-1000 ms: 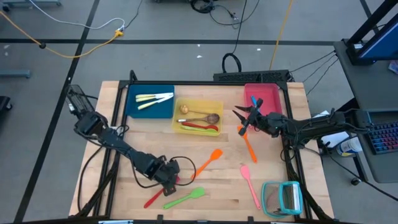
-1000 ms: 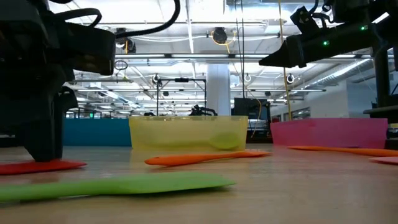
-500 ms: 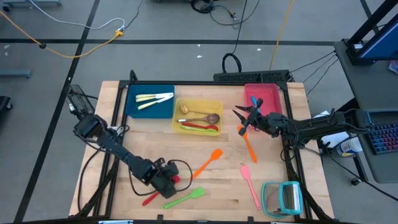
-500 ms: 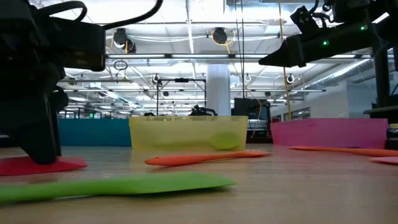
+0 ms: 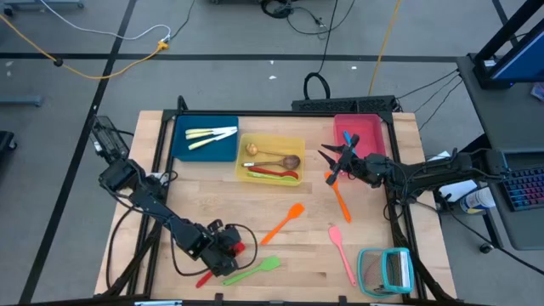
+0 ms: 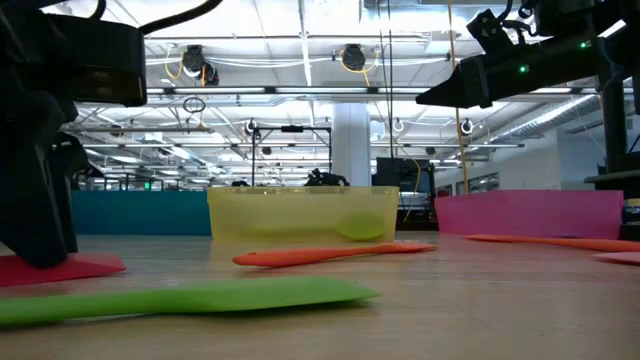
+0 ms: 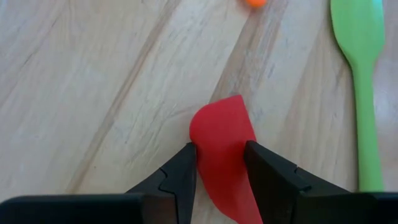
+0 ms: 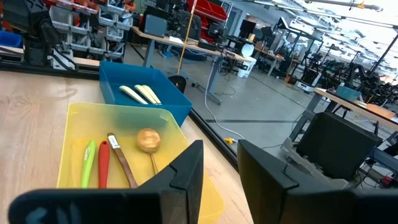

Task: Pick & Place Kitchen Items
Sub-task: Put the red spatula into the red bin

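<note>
**Left arm down on the red spatula, right arm waiting by the pink tray**

Pale wooden planks make up my table (image 5: 297, 246), smooth and lightly grained, with an open workshop hall beyond it. Along the far edge sit three plastic bins: a blue rectangular tray (image 5: 180, 151) holding pale-handled cutlery (image 5: 210, 135), a translucent yellow tray (image 5: 243, 172) with a wooden spoon (image 5: 274, 161) and red and green utensils laid lengthwise, and a pink tray (image 5: 371, 127) at the right.

My left gripper (image 7: 219, 163) is low at the near left, its fingers apart and straddling the flat, matte blade of a red silicone spatula (image 7: 222, 146) that lies on the wood; I cannot tell whether the pads are pressing it yet. I judge the approach along the blade is meant to pinch its thin edges. Just beside it lies a green silicone spatula (image 5: 252, 271), slim-handled and soft-edged.

My right gripper (image 5: 328, 155) hovers near the pink tray, jaws slightly apart and holding nothing, over the far end of a long orange utensil (image 5: 340, 200). An orange spatula (image 5: 284, 223) lies mid-table, a pink one (image 5: 342, 252) near right, beside a square teal-framed rack (image 5: 385, 269).
</note>
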Available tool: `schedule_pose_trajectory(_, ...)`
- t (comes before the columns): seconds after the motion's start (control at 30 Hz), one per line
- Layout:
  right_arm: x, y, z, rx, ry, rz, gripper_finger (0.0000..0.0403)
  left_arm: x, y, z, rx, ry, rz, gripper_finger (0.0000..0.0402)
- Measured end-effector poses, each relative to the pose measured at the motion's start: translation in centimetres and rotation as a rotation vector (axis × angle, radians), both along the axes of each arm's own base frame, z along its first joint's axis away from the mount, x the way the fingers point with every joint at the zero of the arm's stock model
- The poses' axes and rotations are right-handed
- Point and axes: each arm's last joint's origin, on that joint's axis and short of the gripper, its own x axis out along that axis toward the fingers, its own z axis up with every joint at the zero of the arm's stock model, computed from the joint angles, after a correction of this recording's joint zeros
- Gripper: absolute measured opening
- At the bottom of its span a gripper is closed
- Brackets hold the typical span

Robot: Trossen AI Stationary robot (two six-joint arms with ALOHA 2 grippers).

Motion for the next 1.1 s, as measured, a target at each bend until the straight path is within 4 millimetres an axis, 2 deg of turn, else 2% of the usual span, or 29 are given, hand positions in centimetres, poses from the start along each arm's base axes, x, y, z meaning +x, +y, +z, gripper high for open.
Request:
schedule_pose_trajectory(0.2,0.0,0.0,0.0,0.007,-0.001,0.000,0.0091,0.3,0.5,-0.3,0.007,0.031,0.001,0.0120)
schedule_pose_trajectory(0.5,0.0,0.0,-0.1,0.024,0.000,-0.001,0.0091,0.5,0.9,-0.2,0.017,0.028,0.010,0.0009)
schedule_pose_trajectory(0.6,0.0,0.0,-0.1,0.024,0.000,-0.001,0.0091,0.8,1.3,-0.1,0.017,0.013,0.022,0.0009)
schedule_pose_trajectory(1.0,0.0,0.0,-0.1,0.024,0.000,-0.002,0.0091,1.7,3.9,3.0,0.039,-0.059,-0.018,0.0001)
schedule_pose_trajectory(1.1,0.0,0.0,-0.1,0.024,0.000,-0.002,0.0091,2.0,4.1,3.1,-0.011,-0.032,-0.034,0.0003)
